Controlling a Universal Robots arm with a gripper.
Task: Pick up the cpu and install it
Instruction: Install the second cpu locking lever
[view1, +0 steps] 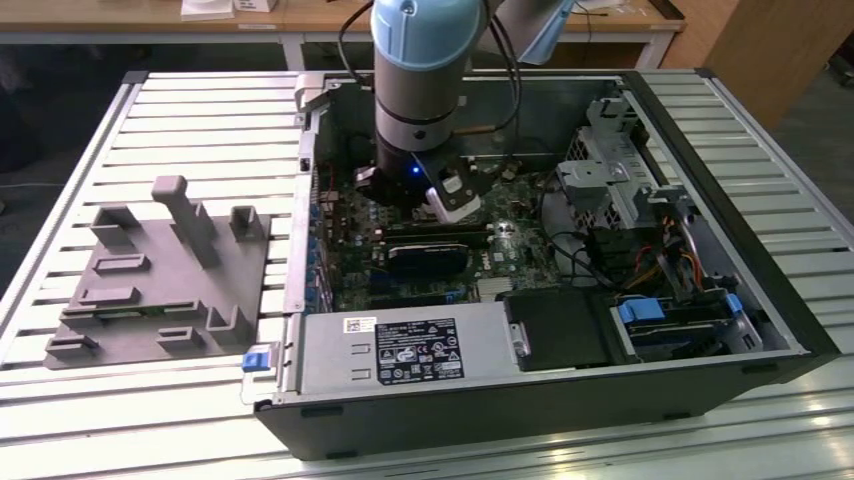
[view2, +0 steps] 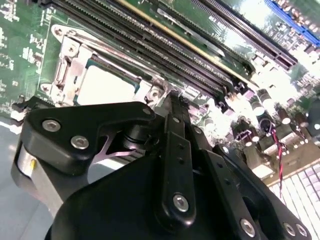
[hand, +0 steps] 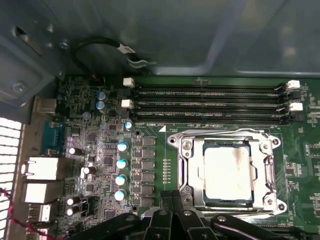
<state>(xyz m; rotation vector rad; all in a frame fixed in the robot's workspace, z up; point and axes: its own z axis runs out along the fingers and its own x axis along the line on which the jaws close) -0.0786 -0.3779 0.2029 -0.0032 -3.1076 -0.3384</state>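
Found the cpu (hand: 227, 172) lying flat inside the silver socket frame (hand: 187, 170) on the motherboard (hand: 100, 145), pale top up, level with the frame as far as both wrist views show. Sits just beside the memory slots (hand: 205, 102). Gripper (view1: 454, 205) down inside the open computer case (view1: 721, 130), low over the board, near the socket edge and not touching the chip. Fingers (hand: 169, 205) clenched together, nothing between them. Judging this as the seating end of the job: chip looks placed, not carried.

To do it well:
- Keep the wrist square to the board, no tilt.
- Move straight up and down only; avoid any sideways drag across the chip or the frame.
- Apply no push on the metal top; risk of bent contacts underneath.
- Mind the memory slots and tall capacitors close by.

Grey holder block (view1: 160, 270) on the slatted desk (view1: 134, 400), right beside the case.
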